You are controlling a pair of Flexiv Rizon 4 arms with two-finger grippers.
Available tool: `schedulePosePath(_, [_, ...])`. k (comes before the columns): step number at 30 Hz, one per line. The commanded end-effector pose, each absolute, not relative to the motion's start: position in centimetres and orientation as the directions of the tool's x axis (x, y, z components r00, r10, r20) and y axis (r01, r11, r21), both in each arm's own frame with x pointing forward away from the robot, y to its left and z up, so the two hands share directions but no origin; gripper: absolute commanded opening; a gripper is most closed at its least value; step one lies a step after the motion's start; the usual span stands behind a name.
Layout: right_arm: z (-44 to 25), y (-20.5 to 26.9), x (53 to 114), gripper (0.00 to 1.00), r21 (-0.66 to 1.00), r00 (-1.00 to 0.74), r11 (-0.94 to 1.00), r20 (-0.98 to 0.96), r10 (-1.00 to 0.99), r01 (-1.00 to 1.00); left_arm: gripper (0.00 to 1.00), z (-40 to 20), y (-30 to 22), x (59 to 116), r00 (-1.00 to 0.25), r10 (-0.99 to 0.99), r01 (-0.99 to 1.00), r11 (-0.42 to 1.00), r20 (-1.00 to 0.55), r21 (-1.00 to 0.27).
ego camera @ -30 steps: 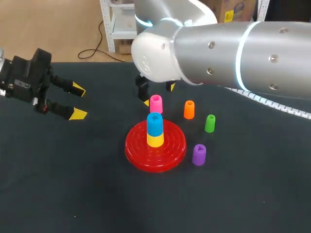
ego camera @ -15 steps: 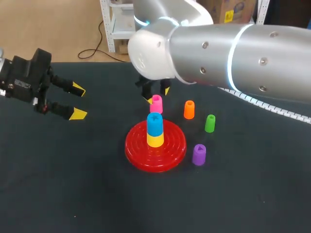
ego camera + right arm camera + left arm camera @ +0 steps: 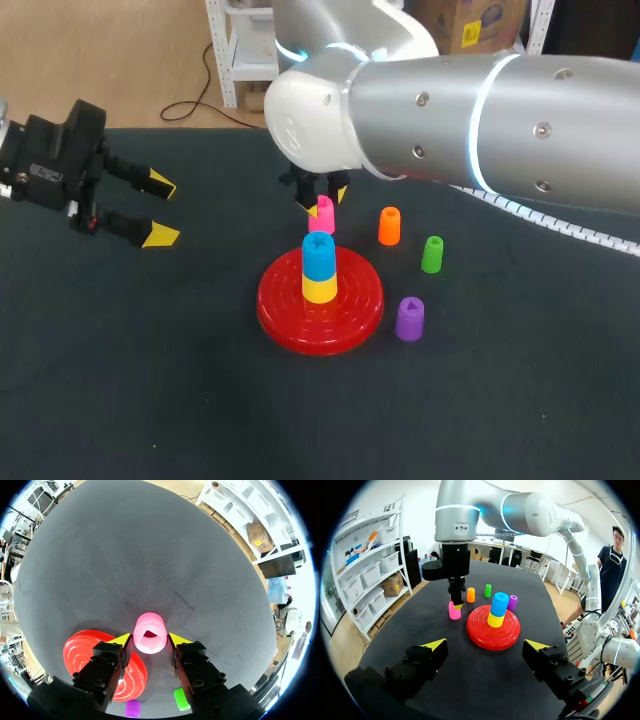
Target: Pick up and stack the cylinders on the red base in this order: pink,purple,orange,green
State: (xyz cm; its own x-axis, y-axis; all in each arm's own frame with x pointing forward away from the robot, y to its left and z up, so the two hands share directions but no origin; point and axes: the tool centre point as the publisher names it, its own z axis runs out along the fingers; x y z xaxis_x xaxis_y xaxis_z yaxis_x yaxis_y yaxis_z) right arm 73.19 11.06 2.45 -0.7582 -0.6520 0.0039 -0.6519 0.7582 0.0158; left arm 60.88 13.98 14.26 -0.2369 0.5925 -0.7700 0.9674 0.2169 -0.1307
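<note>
Closing right gripper (image 3: 150,639): its yellow tips have drawn in from a wide spread over the last second and now press the pink cylinder (image 3: 321,215) from both sides
Pink cylinder: upright on the table at 12 o'clock of the red base (image 3: 285,310), just beyond its rim, not yet lifted
Meaning: the grasp looks made, so I judge the lift comes next
Stack: a yellow cylinder (image 3: 319,290) with a blue cylinder (image 3: 319,255) on it already sits on the base; pink would go on the blue
Waiting: orange cylinder (image 3: 389,226) between 1 and 2 o'clock, green cylinder (image 3: 432,254) at 2, purple cylinder (image 3: 409,318) just past 3, none moved
Left gripper (image 3: 160,209): spread wide, holding nothing, unmoved, well apart at 10 o'clock
</note>
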Motion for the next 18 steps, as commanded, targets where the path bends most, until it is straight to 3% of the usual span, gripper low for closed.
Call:
schedulePosePath(1, [2.3, 10.8, 72.7, 0.43, 0.01, -0.759, 0.759, -0.006, -0.651, -0.651, 1.0, 14.2, 14.0, 60.8, -0.235, 0.591, 0.968, 0.217, -0.772, -0.128])
schedulePosePath(7, [2.4, 10.8, 72.7, 0.3, 0.007, -0.76, 0.76, -0.01, -0.649, -0.649, 1.0, 14.2, 14.0, 60.8, -0.235, 0.591, 0.968, 0.217, -0.772, -0.128])
schedulePosePath(12, [2.5, 10.9, 72.9, 0.01, 0.004, -0.759, 0.759, -0.017, -0.651, -0.652, 1.0, 14.2, 14.0, 60.8, -0.235, 0.591, 0.968, 0.217, -0.772, -0.128])
schedulePosePath(18, [3.4, 10.4, 72.9, 0.0, 0.005, -0.761, 0.761, -0.017, -0.649, -0.649, 1.0, 14.2, 14.0, 60.8, -0.235, 0.591, 0.968, 0.217, -0.772, -0.128])
